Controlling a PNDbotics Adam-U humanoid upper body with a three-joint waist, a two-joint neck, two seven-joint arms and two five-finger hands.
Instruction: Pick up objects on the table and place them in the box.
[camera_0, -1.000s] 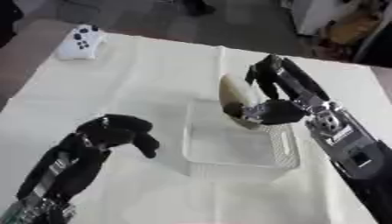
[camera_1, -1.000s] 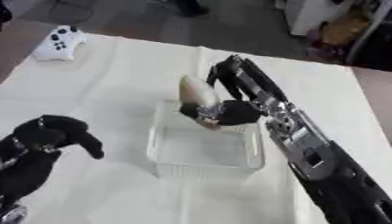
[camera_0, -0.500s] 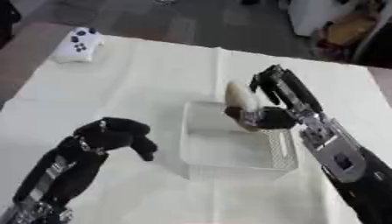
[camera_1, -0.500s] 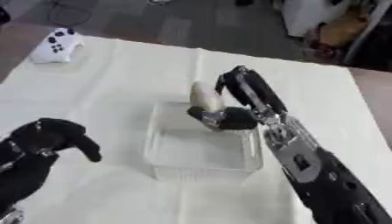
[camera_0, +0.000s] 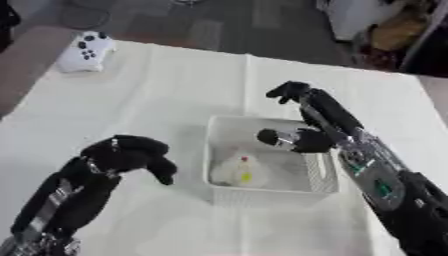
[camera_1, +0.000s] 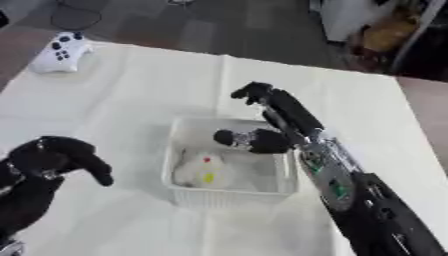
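A white box (camera_0: 315, 182) stands at the middle of the table. Inside it, at the front left, lies a white soft toy (camera_0: 239, 169) with red and yellow marks. My right hand (camera_0: 302, 135) hovers over the box's far right side, fingers spread and holding nothing. My left hand (camera_0: 128, 156) hangs at the lower left of the table, left of the box, fingers curled with nothing in them. A white game controller (camera_0: 86, 51) lies at the table's far left corner.
A white cloth (camera_0: 175, 90) covers the table. Beyond the far edge are a grey floor and a brown thing at the upper right.
My right hand held the white toy above the box; it has let go and the toy now lies inside the box. The hand's fingers have spread. The left hand barely moved.
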